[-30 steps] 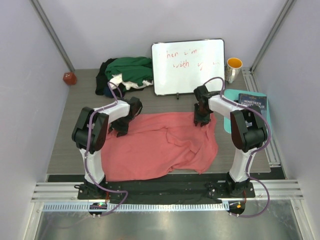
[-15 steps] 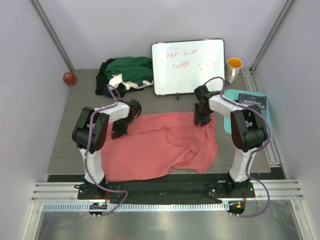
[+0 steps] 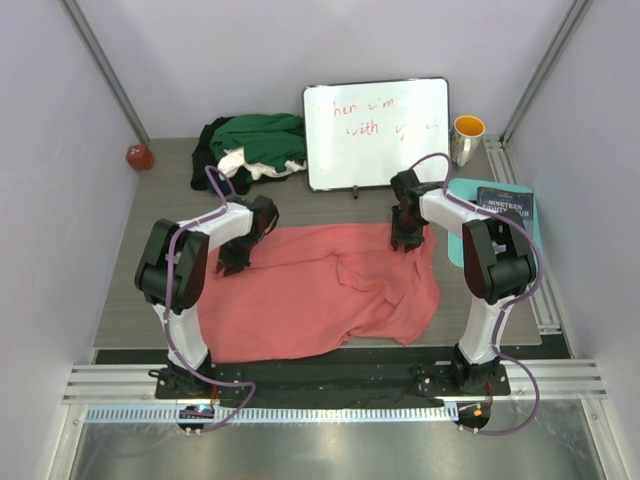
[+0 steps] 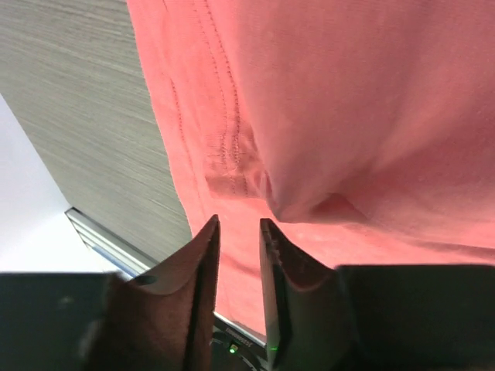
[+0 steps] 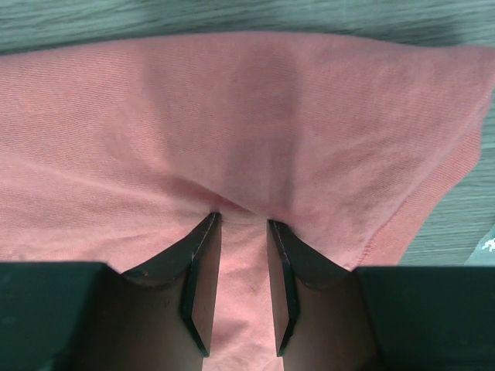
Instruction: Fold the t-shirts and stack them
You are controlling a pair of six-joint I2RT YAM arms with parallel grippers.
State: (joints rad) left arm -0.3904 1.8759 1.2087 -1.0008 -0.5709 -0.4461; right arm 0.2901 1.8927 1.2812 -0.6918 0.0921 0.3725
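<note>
A salmon-pink t-shirt [image 3: 320, 290] lies spread and wrinkled across the table's middle. My left gripper [image 3: 232, 262] hovers over its far left edge. In the left wrist view the left gripper [image 4: 238, 224] shows a narrow gap with nothing in it, and the shirt's hemmed edge [image 4: 224, 147] lies beyond the tips. My right gripper [image 3: 405, 240] is at the shirt's far right corner. In the right wrist view the right gripper [image 5: 244, 218] is part open over a fold of the pink cloth [image 5: 255, 139], which bunches up between the fingers. More t-shirts, dark green, white and black, sit in a pile [image 3: 255, 150] at the back left.
A white board [image 3: 375, 132] with red writing stands at the back behind the shirt. A yellow-lined mug [image 3: 467, 138] is at the back right. A dark book [image 3: 503, 208] lies on a teal mat at the right. A small red object [image 3: 138, 155] sits far left.
The left gripper closed, then parted again, and shifted slightly left along the shirt's far edge. The right gripper stayed part open over the cloth; the shirt's right side moved a touch right.
</note>
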